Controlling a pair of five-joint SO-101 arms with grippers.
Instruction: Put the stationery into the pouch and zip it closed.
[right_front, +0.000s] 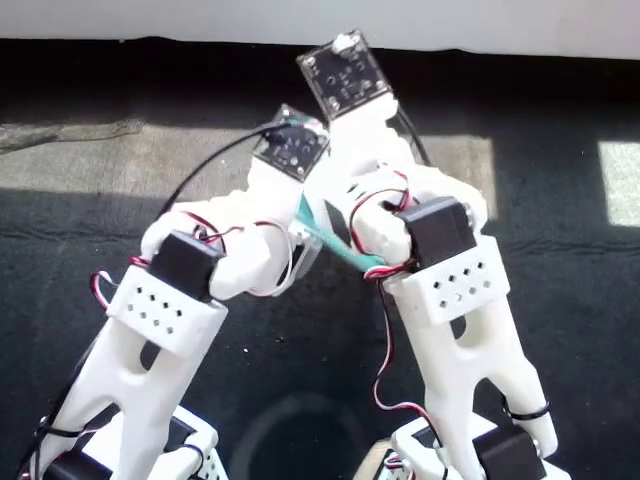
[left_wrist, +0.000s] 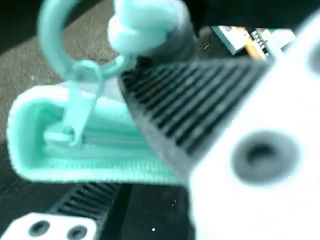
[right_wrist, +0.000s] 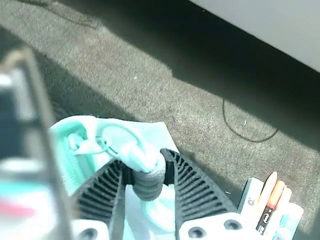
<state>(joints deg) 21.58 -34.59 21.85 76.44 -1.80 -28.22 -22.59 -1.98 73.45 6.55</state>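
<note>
Gripping the mint pouch (left_wrist: 35, 150), the left end effector (left_wrist: 115, 145) is clamped on its body; the right end effector (right_wrist: 143, 162) pinches the zip's toggle (right_wrist: 146, 182); stationery (right_wrist: 272, 205) lies outside on the table (right_wrist: 150, 75); opening seems in hand; next, a steady pull along the zip.

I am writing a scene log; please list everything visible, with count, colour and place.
mint-green fabric zip pouch: one, mint, held by both grippers
plastic ring zip pull: one, mint, on the pouch's zipper
grey cord end: one, grey, on the pouch
pens and markers: several, orange, white, pale blue, on the mat outside the pouch
carpet-like mat: one, dark grey, under everything
left gripper: one, black ribbed fingers, shut on the pouch
right gripper: one, black ribbed fingers, shut on the cord end
</note>
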